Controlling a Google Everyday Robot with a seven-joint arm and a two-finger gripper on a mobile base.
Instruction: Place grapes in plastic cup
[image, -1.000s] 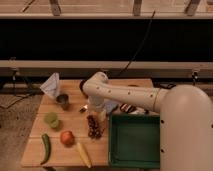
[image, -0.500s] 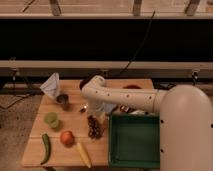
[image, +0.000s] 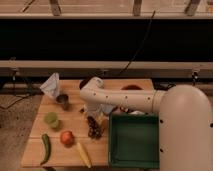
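The grapes (image: 93, 126), a small dark reddish-purple bunch, lie on the wooden table (image: 36, 152) just left of the green bin. My gripper (image: 93, 113) hangs down from the white arm, right above the grapes and close to their top end. The plastic cup (image: 51, 119), short and translucent light green, stands upright on the table's left part, left of the grapes and apart from the gripper.
A dark grey metal cup (image: 63, 101) stands behind the plastic cup, with a white crumpled bag (image: 51, 85) further back. An orange-red round fruit (image: 67, 138), a green pepper (image: 45, 148) and a yellow fruit (image: 83, 154) lie in front. A green bin (image: 134, 140) fills the right side; a dark red bowl (image: 131, 88) sits behind the arm.
The arm's wrist end has come down and slightly left, bringing the gripper lower over the grapes. The grapes and the cup have not moved.
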